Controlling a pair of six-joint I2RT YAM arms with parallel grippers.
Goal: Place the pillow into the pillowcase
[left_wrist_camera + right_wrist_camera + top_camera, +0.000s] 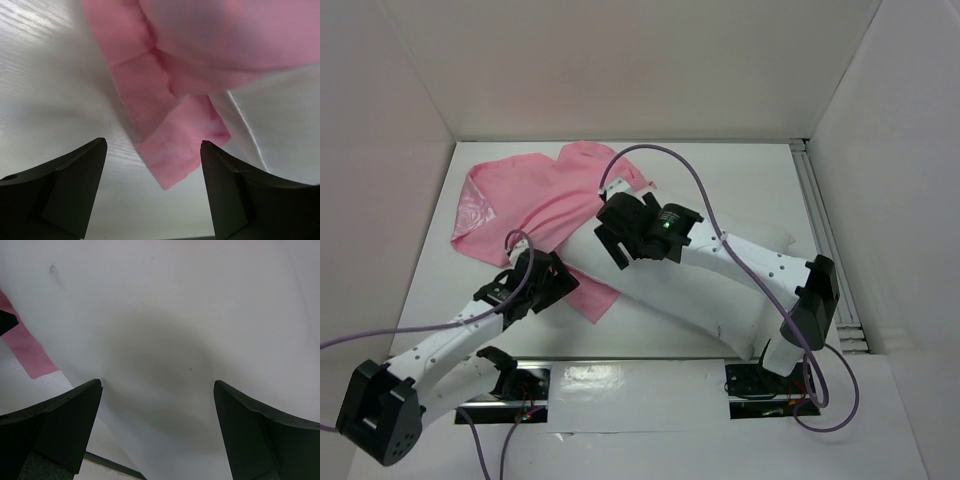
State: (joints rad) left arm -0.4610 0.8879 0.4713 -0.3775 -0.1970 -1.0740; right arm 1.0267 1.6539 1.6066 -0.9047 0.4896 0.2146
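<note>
Table (pixel 430 290); pillow (pixel 685 305) largely beneath right arm (pixel 750 262)

- One pink pillowcase (pixel 520 205).
- One white pillow (pixel 680 305).
- Two robot arms: the left arm (pixel 445 345) and the right arm (pixel 745 262).
- Two grippers, one on each arm: the left gripper (pixel 152 145) and the right gripper (pixel 157 385).
- Two purple cables: the left cable (pixel 380 334) and the right cable (pixel 645 148).
- One white table (pixel 760 170).

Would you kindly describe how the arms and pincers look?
The left arm and right arm have white links dotted with small holes, black joint housings and a loose purple cable each. A green light glows on the right wrist. The left pincer and right pincer have dark, wedge-shaped fingers.
</note>
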